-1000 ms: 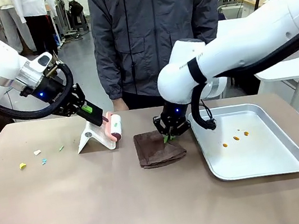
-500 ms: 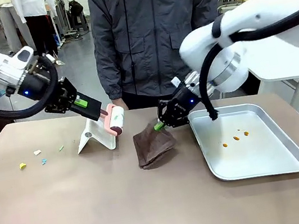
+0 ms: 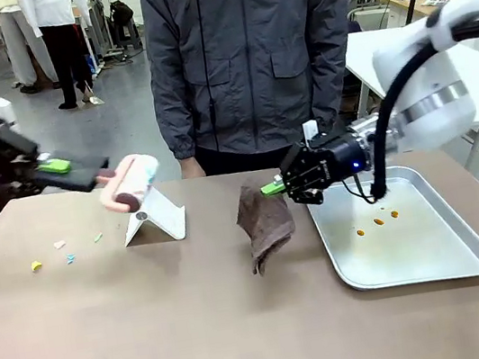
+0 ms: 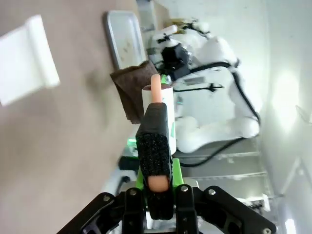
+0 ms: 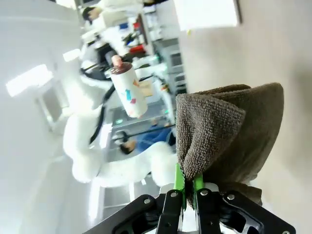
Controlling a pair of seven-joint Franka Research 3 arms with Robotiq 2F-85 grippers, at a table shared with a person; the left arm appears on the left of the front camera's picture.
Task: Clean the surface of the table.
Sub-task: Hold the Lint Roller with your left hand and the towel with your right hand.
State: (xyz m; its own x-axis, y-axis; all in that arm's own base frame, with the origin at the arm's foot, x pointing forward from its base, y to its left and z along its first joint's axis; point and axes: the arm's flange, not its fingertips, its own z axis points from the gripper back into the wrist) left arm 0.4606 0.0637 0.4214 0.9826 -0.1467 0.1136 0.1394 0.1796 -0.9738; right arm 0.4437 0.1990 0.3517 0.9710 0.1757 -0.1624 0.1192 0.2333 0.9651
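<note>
Surface [image 3: 246, 333] isn't being cleaned yet: scraps [image 3: 36, 264] lying below left tool [image 3: 95, 174], which is clutching roller [image 3: 131, 183]; right tool [image 3: 275, 186] pinching cloth [image 3: 265, 225].

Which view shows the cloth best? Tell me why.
Front view: the whole cloth hangs from the right tool. The right wrist view shows its pinched fold, close up; the left wrist view shows it far off, partly behind the roller.
</note>
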